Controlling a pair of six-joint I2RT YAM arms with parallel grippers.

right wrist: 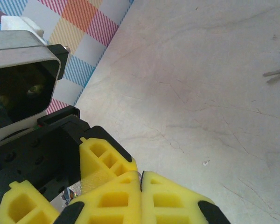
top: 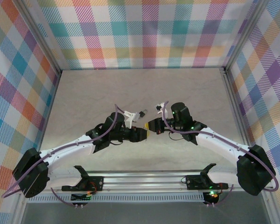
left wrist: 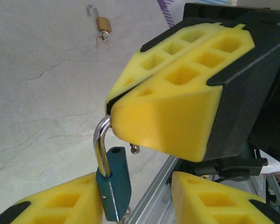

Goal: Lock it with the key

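Note:
The lock [left wrist: 114, 186], a small dark teal padlock, hangs in the air by its silver shackle [left wrist: 101, 140]. The shackle is open, its free end out of the hole in the body. My right gripper [left wrist: 113, 105] is shut on the top of the shackle; its yellow fingertips [right wrist: 126, 179] press together. My left gripper [left wrist: 140, 198] stands open around the lock's body, which touches the left finger [left wrist: 60, 203] and is apart from the right one. A bit of silver metal [left wrist: 120, 215] pokes out under the body; whether it is the key I cannot tell. Both grippers [top: 147, 131] meet over the table's near middle.
A small brass padlock [left wrist: 103, 24] with an open shackle lies on the table beyond the grippers. Loose silver keys [right wrist: 276, 73] lie on the table at the right in the right wrist view. An aluminium rail [left wrist: 154, 196] runs along the near edge below the lock.

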